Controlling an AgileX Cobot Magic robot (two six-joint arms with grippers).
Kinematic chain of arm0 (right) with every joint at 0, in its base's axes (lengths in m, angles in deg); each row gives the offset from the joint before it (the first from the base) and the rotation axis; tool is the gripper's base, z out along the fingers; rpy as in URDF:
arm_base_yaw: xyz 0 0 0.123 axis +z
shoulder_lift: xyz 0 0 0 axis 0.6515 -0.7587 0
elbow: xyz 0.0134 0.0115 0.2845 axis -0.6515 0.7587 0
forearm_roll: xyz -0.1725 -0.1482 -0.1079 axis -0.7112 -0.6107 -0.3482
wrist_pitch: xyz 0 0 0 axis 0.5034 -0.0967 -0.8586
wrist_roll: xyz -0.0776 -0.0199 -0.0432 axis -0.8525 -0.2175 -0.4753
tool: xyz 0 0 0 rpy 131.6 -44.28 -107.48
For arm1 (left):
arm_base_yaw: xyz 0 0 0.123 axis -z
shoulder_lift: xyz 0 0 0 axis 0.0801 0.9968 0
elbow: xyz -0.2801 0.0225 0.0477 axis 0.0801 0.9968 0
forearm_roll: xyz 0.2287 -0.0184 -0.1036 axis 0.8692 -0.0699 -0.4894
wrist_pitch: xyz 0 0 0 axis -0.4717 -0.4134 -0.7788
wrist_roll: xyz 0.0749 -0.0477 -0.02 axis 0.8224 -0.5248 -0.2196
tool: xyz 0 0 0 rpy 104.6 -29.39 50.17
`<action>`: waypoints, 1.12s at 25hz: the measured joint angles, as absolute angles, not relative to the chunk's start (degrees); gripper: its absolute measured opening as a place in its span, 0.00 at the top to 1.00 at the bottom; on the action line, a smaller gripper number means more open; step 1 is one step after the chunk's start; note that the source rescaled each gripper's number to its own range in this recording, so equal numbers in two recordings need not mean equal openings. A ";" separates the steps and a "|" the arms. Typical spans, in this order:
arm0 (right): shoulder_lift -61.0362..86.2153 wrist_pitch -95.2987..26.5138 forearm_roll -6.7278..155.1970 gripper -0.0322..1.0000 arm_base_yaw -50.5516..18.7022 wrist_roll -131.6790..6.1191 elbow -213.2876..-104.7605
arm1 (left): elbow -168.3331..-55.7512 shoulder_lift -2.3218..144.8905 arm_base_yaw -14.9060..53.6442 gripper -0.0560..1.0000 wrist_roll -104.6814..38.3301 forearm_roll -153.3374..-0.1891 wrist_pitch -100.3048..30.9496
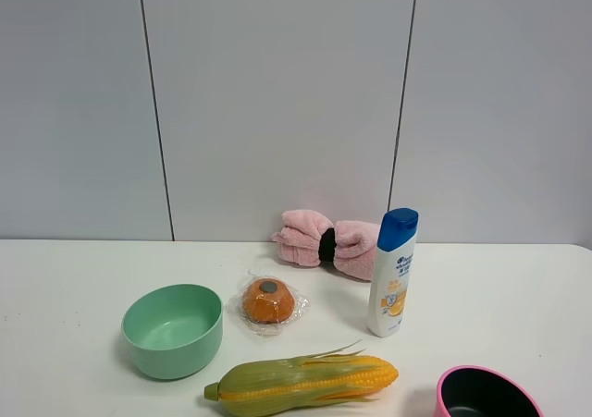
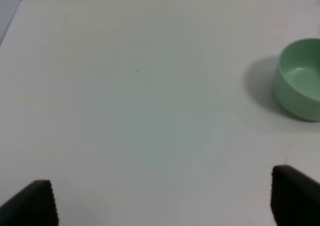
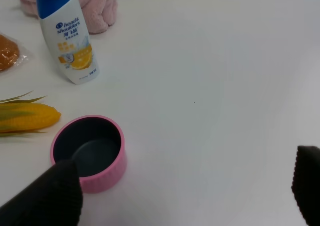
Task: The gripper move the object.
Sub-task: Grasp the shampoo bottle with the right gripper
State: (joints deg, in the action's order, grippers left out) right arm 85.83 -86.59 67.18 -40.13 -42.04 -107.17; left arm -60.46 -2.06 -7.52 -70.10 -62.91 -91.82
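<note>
Right gripper [image 3: 182, 186], apparently open, sits apart from upright bottle [image 3: 67, 35].

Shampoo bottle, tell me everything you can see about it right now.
The shampoo bottle is tall and slim, of glossy white plastic, with a blue flip cap that looks shut and a blue-and-orange label. It stands upright on the white table, just in front of the pink towel; whether they touch is unclear. Nothing grips it.
</note>
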 joint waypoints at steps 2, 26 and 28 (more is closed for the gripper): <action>85.83 -86.59 67.18 0.24 -40.13 -42.04 -107.17 | -60.46 -2.06 -7.52 0.00 -70.10 -62.91 -91.82; 64.75 -77.50 82.53 0.07 -40.13 -68.96 -121.38 | -60.46 -2.06 -7.52 0.00 -70.10 -62.91 -91.82; 57.29 -73.68 82.63 0.03 -40.13 -70.48 -125.82 | -60.46 -2.06 -7.52 0.00 -70.10 -62.91 -91.82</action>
